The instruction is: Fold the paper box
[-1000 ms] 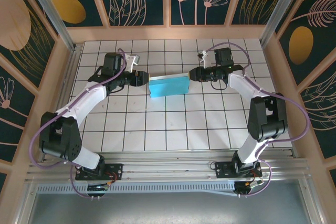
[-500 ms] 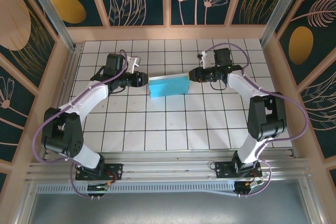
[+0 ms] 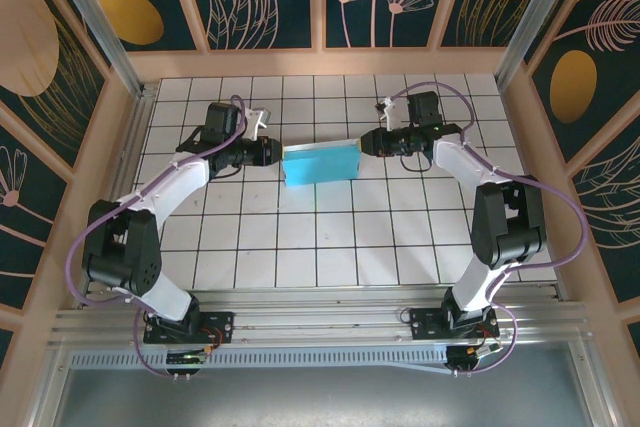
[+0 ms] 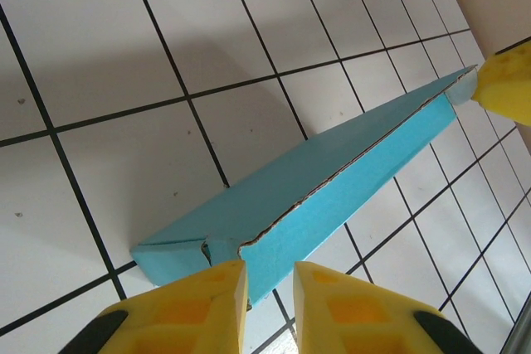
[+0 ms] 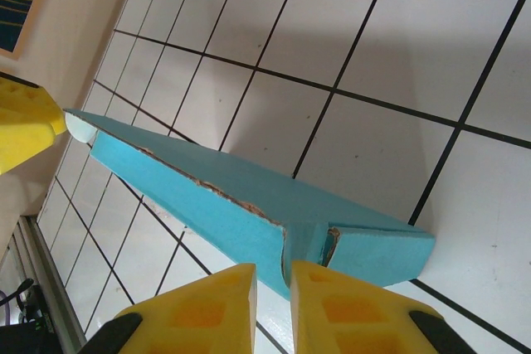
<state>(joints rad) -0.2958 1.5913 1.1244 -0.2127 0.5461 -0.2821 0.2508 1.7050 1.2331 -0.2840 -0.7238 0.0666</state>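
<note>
Gridded table (image 3: 330, 239) beneath teal paper box (image 3: 320, 163)

Overhead; 2 close wrist views share box (image 4: 332, 196).

A white gridded table (image 3: 400, 237) sits inside dark floral wall panels (image 3: 265, 7) framed in wood.

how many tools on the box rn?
2: the left tool grips the paper box at its left end, the right tool at its right end.
</note>
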